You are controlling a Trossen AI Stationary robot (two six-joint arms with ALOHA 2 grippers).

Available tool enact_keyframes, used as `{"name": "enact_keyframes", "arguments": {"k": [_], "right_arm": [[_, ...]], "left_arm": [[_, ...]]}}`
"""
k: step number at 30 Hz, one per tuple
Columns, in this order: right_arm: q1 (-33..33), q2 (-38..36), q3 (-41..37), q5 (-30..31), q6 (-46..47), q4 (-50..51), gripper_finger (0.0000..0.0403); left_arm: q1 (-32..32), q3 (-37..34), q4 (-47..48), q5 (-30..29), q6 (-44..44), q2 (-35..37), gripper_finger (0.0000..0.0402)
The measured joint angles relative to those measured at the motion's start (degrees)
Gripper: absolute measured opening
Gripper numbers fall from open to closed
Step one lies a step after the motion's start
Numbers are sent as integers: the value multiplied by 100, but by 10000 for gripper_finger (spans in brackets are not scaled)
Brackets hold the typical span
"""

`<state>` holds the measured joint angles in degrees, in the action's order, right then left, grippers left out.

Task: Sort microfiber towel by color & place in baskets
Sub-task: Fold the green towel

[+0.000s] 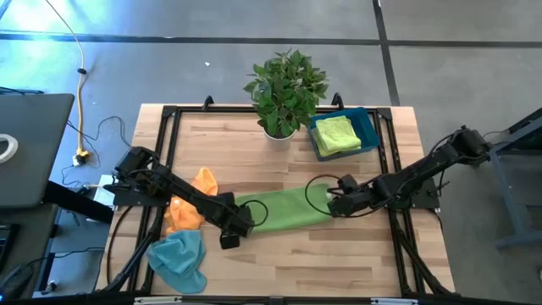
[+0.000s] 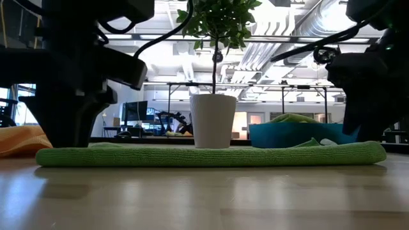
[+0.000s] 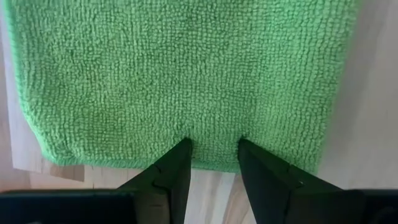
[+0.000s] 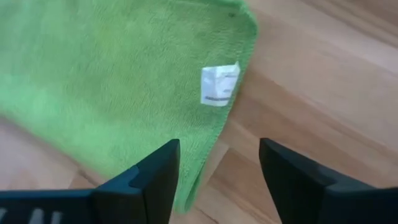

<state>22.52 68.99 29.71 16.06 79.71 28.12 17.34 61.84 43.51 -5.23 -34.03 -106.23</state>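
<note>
- The green towel [image 1: 284,209] lies flat across the middle of the high view, stretched between the two arms, with its white tag [image 4: 219,84] near one corner.
- The left gripper [image 3: 214,155] sits at the towel's left end, fingers parted a little with their tips on the hem; it has nothing pinched yet.
- The right gripper [image 4: 219,163] hangs half open over the towel's right edge, one finger above cloth, the other above bare table [image 1: 356,254].
- To my eye the step is a two-ended pickup: both should pinch right on the hem, far apart, and lift evenly so the cloth doesn't sag or drag.
- The teal basket [image 1: 369,127], upper right, already holds a yellow-green towel [image 1: 337,134]; it stands just beside the potted plant [image 1: 284,89], so the carry should steer clear of that.
- An orange towel [image 1: 190,203] and a blue towel [image 1: 179,257] wait at lower left.
</note>
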Motion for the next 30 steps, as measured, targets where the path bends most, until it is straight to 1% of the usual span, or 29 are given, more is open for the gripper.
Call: {"name": "enact_keyframes", "arguments": {"k": [4,8,12,16,21,24,30], "right_arm": [[-2,73,0,123,262,9,216],[-2,368,-2,147,503,-230,210],[-2,818,-2,97,489,-568,203],[4,1153,11,196,578,-823,199],[2,1283,17,301,732,-1026,196],[3,1294,17,378,966,-992,177],[2,1314,2,476,1024,-952,104]], "left_arm": [[-54,2,-177,-22,317,-13,126],[-155,-2,-191,-39,338,-16,126],[-299,-4,-221,-95,358,-23,126],[-381,-4,-217,-99,278,-27,126],[-441,-4,-213,-111,277,-31,126],[-448,-7,-211,-125,278,-33,126],[-448,-14,-257,-127,268,-33,126]]}}
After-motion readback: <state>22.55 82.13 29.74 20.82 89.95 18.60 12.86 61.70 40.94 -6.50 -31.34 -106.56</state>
